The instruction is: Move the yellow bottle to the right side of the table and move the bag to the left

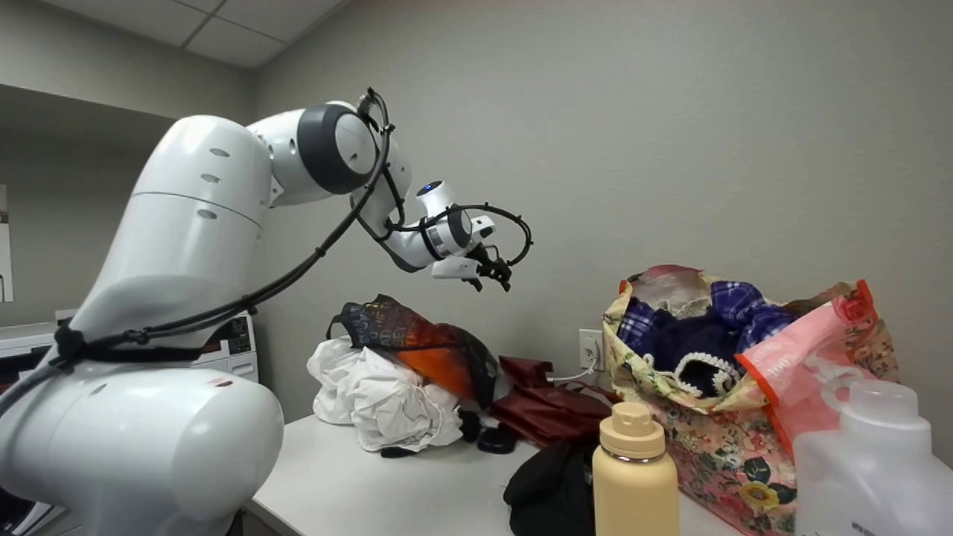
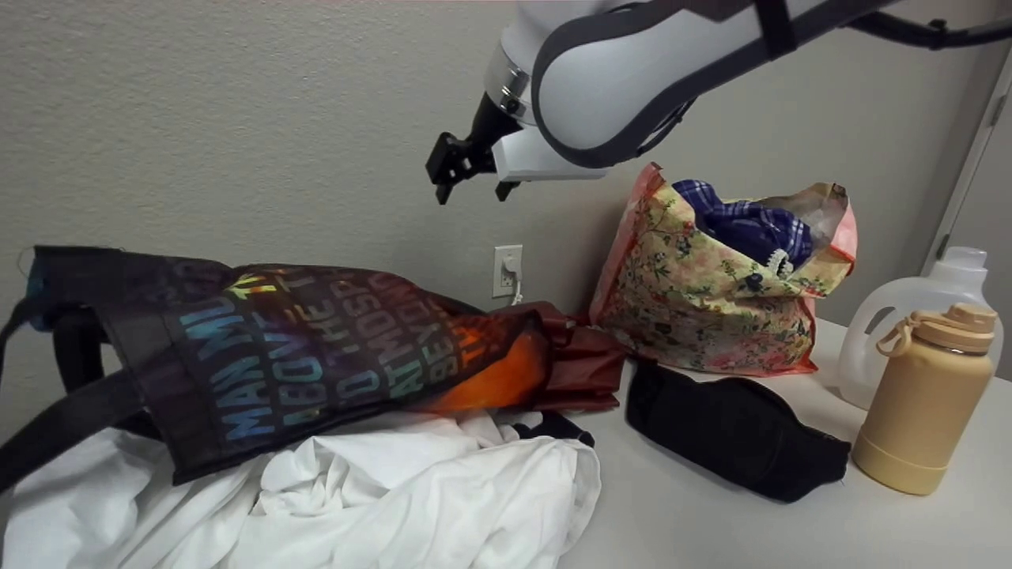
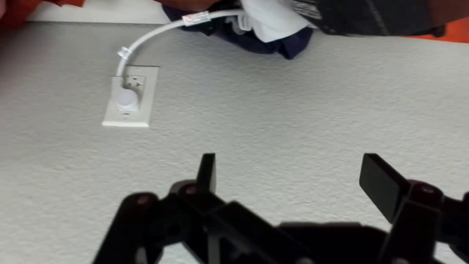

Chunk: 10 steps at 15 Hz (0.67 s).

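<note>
The yellow bottle [image 1: 635, 484] stands upright with its cap on, beside a translucent jug; an exterior view shows the whole bottle [image 2: 921, 415] on the grey-white table [image 2: 711, 537]. The bag [image 1: 435, 350], black with bright orange and printed lettering, lies slumped over white cloth against the wall. Its straps hang off the end of the bag [image 2: 340, 363] in an exterior view. My gripper [image 1: 492, 286] hovers in the air near the wall, above and apart from the bag. In the wrist view the gripper [image 3: 287, 172] is wide open, with only wall between its fingers.
White cloth [image 2: 443, 506] is heaped under the bag. A dark red bag [image 2: 585, 367] lies by the outlet [image 3: 126, 102] with its plugged cord. A large floral bag [image 2: 711, 316] full of clothes, a black pouch [image 2: 735, 435] and the translucent jug [image 1: 871, 476] surround the bottle.
</note>
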Each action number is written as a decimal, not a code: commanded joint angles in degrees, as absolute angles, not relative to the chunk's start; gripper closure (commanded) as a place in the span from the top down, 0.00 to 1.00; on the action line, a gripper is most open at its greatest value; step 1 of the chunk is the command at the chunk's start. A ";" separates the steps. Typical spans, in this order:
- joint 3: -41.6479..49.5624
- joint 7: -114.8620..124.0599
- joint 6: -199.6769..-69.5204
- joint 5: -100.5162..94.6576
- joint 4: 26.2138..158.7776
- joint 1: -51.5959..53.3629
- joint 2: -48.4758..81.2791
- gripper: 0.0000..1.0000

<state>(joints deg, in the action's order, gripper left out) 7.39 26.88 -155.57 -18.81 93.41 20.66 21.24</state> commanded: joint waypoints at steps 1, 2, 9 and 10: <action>10.16 32.10 -154.30 -21.44 95.72 19.52 21.41 1.00; 10.81 32.98 -154.09 -21.72 96.29 19.24 21.90 1.00; 11.07 32.07 -153.08 -20.90 99.76 18.60 27.12 1.00; 11.22 31.63 -152.82 -21.30 100.04 18.94 27.87 1.00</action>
